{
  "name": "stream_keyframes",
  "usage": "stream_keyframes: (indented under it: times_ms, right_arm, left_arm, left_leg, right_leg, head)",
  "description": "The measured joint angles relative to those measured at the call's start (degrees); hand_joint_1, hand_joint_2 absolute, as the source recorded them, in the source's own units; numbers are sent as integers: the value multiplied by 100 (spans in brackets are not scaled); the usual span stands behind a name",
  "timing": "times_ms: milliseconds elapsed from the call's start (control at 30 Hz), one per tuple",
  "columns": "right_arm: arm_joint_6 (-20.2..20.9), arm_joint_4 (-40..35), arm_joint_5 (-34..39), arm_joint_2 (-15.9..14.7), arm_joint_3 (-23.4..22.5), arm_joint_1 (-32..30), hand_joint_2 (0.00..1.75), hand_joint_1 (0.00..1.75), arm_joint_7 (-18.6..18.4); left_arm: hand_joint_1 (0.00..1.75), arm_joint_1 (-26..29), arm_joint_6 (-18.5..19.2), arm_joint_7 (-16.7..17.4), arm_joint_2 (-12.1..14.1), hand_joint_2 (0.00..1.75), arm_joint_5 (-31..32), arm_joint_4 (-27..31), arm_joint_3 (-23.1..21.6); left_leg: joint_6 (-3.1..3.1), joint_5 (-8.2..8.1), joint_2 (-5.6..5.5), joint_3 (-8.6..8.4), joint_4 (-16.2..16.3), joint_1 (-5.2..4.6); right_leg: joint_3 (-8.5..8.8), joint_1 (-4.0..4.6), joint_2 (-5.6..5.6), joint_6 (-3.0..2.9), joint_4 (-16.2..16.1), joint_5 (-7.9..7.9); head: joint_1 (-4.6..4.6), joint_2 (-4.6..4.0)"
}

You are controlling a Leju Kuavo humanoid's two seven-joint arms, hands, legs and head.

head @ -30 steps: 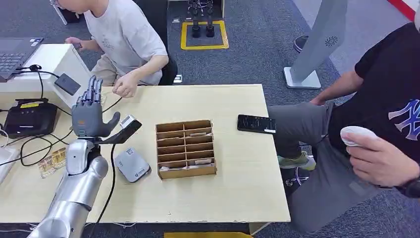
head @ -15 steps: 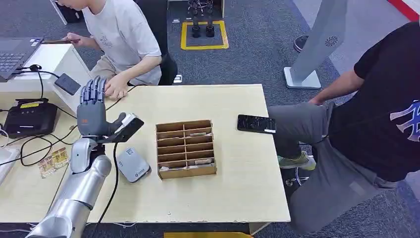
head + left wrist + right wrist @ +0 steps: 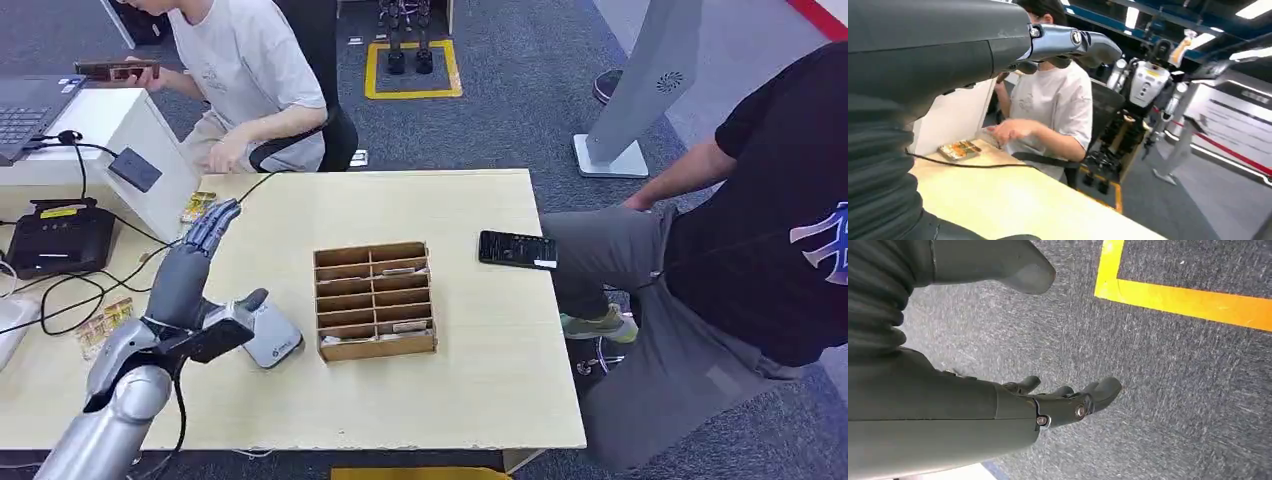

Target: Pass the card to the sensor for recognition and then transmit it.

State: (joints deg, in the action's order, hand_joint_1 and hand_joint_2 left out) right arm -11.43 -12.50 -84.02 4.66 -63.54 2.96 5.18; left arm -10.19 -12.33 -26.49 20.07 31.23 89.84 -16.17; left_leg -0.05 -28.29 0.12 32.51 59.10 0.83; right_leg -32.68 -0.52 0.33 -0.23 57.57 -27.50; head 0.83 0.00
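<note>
Left hand (image 3: 190,290) lay low over the worktop (image 3: 480,400) near its left edge, fingers (image 3: 212,226) stretched flat toward the far-left corner, thumb stretched out, holding nothing, near the grey sensor (image 3: 268,335) lying on the worktop. Right hand (image 3: 1058,400) hung over carpet, loosely released, holding nothing. Beyond the sensor toward mid-worktop stood a wooden slotted box (image 3: 375,299), a phone (image 3: 517,249) near the right edge. Person seated past the far edge. Judged: recognition step not underway; transmitting the card not yet done.
</note>
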Motion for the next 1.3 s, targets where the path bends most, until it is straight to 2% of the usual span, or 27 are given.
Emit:
stream_keyframes:
  times_ms: [200,400,500,567,667,867,1100,1300]
  right_arm:
    - [-15,-2,13,0,-20,2,175,0,4]
    - [-35,-26,55,0,-98,-9,175,0,24]
    - [-33,-48,68,0,-142,-7,175,0,29]
    - [-31,-48,63,0,-155,-18,175,0,4]
    - [-22,-48,61,0,-179,-26,175,0,-13]
    - [2,-50,61,0,-218,-34,175,0,-20]
    - [-57,-77,59,2,-236,-33,175,0,0]
    - [-50,-85,31,2,-240,-32,175,0,-13]
  left_arm:
    - [0,301,83,-88,149,175,46,426,0]
    - [0,934,199,-464,251,175,9,704,4]
    - [0,1262,456,-699,330,175,-39,882,20]
    - [0,1531,435,-767,341,175,195,963,24]
    - [0,1816,310,-767,341,175,494,974,24]
    - [0,1994,239,-765,341,175,594,1003,22]
    - [0,2021,-87,-673,304,175,964,985,-212]
    - [0,1977,-210,-575,277,175,1135,931,-426]
  left_leg:
    - [-1,2,-3,-2,0,0]
    - [-1,2,-2,-3,0,-1]
    - [-4,-1,1,-2,-2,-1]
    - [-4,-1,1,-2,-2,-1]
    - [-4,-1,-2,-1,-2,-1]
    - [-4,0,-5,-5,-1,0]
    - [-4,0,-7,-3,-1,-1]
    - [-4,0,-6,-3,-1,-1]
  right_leg:
    - [8,0,-4,-4,1,5]
    - [5,0,-2,-4,0,4]
    - [4,0,1,-5,0,3]
    - [2,0,1,-6,0,0]
    - [1,0,-3,-4,0,-3]
    - [5,0,-8,-5,0,-2]
    - [6,-1,-10,-5,0,-2]
    - [5,-1,-10,-5,0,-2]
  head:
    - [0,0]
    - [2,0]
    - [0,0]
    - [0,0]
    - [0,0]
    - [0,0]
    - [0,0]
    - [2,0]
